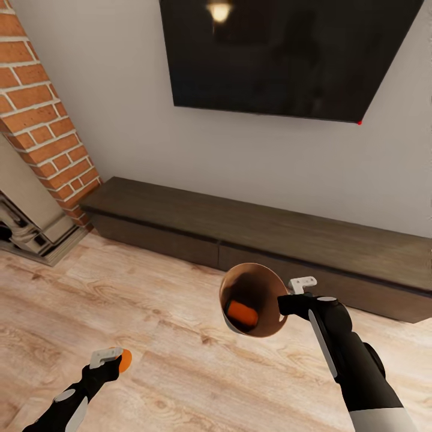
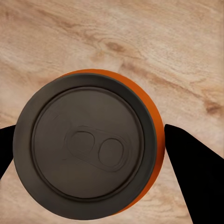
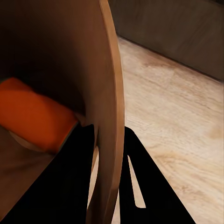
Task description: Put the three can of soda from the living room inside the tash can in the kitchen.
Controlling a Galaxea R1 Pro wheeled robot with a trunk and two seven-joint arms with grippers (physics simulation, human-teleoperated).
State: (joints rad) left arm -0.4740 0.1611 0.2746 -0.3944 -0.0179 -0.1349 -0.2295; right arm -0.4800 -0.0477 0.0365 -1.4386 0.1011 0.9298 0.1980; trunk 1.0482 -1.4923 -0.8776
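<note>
Light wood plank floor (image 1: 180, 336), long low dark wood TV bench (image 1: 252, 240) standing on it against the wall

Both arms are showing glossy black casings with grey-white panels, each hand (image 1: 107, 357) (image 1: 298, 287) wearing a pale grey fitting

Between the black fingers (image 2: 191, 172) of the left gripper (image 1: 111, 357) sits an orange soda can (image 2: 88, 144) with a dark grey-brown lid. The trash can (image 1: 252, 300), its wall pinched between the black jaws of the right gripper (image 1: 287, 305), is glossy copper-brown inside (a second orange can (image 3: 35, 116) lies there). Pale wood-grain floor (image 1: 180, 360), red brick fireplace (image 1: 42, 114), dark brown TV bench (image 1: 270, 234), black TV (image 1: 282, 54), off-white wall (image 1: 138, 126).
</note>
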